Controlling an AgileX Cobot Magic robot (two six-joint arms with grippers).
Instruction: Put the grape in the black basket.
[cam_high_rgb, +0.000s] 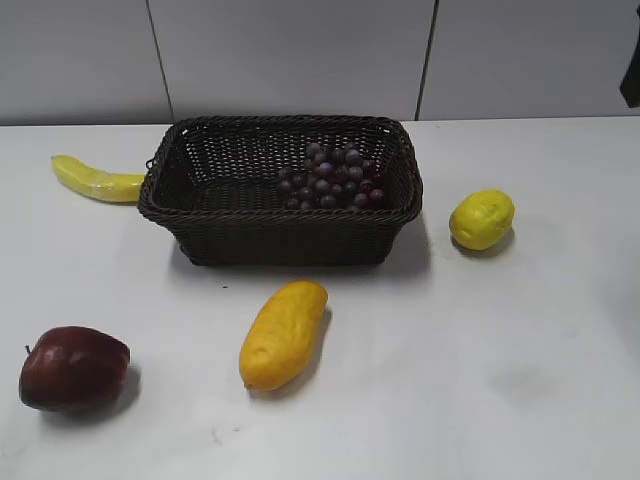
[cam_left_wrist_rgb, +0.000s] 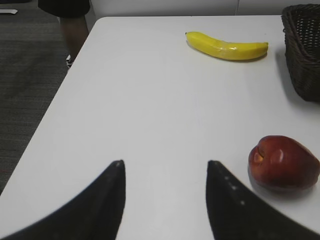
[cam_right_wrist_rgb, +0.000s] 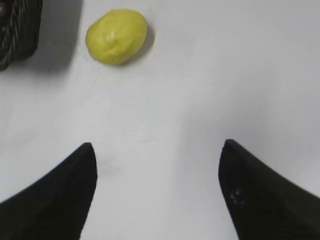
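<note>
The grape (cam_high_rgb: 332, 178), a bunch of small dark purple-red grapes, lies inside the black basket (cam_high_rgb: 225, 225) toward its right side. The basket stands at the back middle of the white table; its corner shows in the left wrist view (cam_left_wrist_rgb: 305, 55) and its edge in the right wrist view (cam_right_wrist_rgb: 17, 32). My left gripper (cam_left_wrist_rgb: 165, 167) is open and empty over bare table at the left. My right gripper (cam_right_wrist_rgb: 157, 147) is open and empty over bare table at the right. Only the tips of my right gripper show in the exterior view.
A banana (cam_high_rgb: 95, 180) (cam_left_wrist_rgb: 227, 46) lies left of the basket. A dark red apple (cam_high_rgb: 72, 368) (cam_left_wrist_rgb: 283, 162) sits front left. A long yellow fruit (cam_high_rgb: 283, 333) lies in front of the basket. A lemon (cam_high_rgb: 481, 219) (cam_right_wrist_rgb: 116, 36) sits right of it. The table's left edge (cam_left_wrist_rgb: 60, 95) is close.
</note>
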